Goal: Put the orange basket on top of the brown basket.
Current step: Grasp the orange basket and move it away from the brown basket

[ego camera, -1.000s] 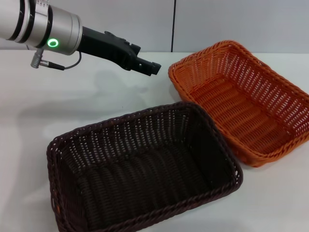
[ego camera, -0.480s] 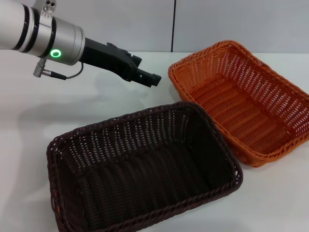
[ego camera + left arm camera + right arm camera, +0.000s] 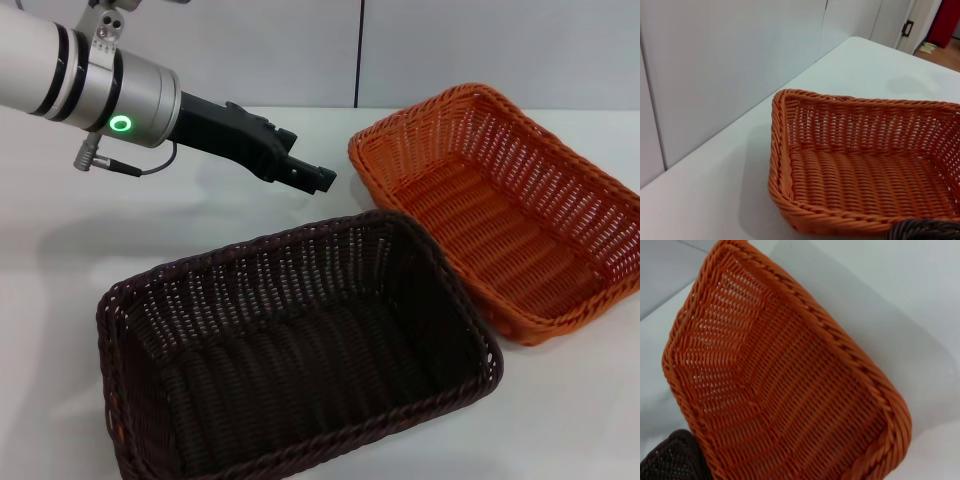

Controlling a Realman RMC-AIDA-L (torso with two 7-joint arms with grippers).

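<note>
Orange rectangular woven basket (image 3: pixel 500 205) sat on the white tabletop (image 3: pixel 200 215), touching a dark brown woven basket (image 3: pixel 290 350) beside it. The left gripper (image 3: pixel 318 178) hovered near its corner, fingers clenched; right gripper unseen.

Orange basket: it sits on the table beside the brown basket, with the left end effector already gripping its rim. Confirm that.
Not quite. The orange basket does sit on the table beside the brown basket, but the left end effector is not gripping its rim: the head view shows it in the air, short of the orange basket's near corner and touching nothing.
</note>
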